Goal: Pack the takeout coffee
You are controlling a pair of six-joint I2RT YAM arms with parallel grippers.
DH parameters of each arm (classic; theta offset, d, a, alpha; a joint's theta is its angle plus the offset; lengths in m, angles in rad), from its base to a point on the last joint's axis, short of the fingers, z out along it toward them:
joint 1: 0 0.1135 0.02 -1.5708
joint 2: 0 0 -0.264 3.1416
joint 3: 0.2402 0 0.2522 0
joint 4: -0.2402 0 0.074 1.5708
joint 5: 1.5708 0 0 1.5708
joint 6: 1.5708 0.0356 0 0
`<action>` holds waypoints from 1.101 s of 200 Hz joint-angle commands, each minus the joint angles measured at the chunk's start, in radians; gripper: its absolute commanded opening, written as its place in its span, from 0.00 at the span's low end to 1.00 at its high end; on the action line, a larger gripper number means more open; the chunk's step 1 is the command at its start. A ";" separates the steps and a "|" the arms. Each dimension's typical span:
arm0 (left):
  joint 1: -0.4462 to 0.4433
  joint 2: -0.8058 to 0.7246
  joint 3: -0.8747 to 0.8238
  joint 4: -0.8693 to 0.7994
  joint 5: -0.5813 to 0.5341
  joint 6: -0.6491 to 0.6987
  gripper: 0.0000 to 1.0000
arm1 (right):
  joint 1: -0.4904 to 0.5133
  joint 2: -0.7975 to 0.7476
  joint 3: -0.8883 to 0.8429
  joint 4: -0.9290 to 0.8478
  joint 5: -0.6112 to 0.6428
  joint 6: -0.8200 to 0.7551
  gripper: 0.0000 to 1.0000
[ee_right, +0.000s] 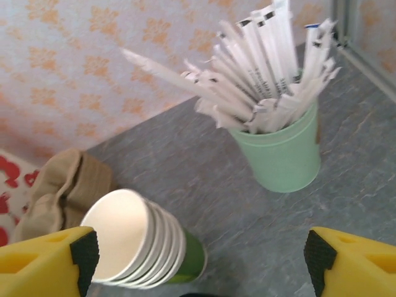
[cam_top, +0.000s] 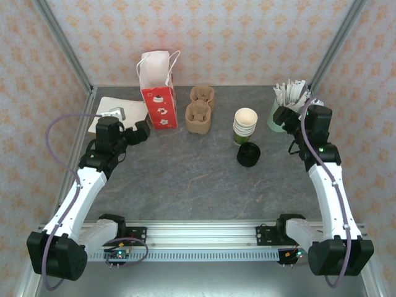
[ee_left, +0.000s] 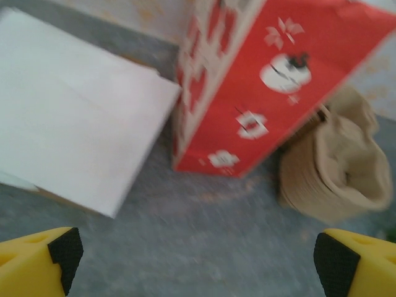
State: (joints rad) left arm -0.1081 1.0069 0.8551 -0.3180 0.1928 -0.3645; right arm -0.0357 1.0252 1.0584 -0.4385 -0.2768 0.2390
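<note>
The takeout coffee cups (cam_top: 245, 125) stand as a nested stack of several dark green paper cups, cream inside, right of the table's middle. A stack of black lids (cam_top: 249, 154) sits just in front of it. In the right wrist view the cup stack (ee_right: 142, 241) is at the lower left, close to the left finger. My right gripper (ee_right: 201, 257) is open with nothing between its fingers; in the top view the right gripper (cam_top: 283, 116) hovers by the mint cup. My left gripper (ee_left: 201, 260) is open over bare table, in the top view (cam_top: 140, 132) near the red bag.
A red and white gift bag (cam_top: 158, 93) stands at the back left, with brown pulp carriers (cam_top: 199, 111) to its right and white napkins (cam_top: 117, 111) to its left. A pale mint cup (ee_right: 281, 154) of white sticks stands at the back right, by the frame post.
</note>
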 commanded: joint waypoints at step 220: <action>-0.263 0.094 0.042 -0.006 0.179 -0.255 0.95 | 0.115 0.638 0.490 -0.419 -0.230 0.083 0.33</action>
State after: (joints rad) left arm -0.3603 1.0958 0.8818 -0.3397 0.3855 -0.6060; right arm 0.0715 1.6409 1.5017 -0.8280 -0.4896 0.3355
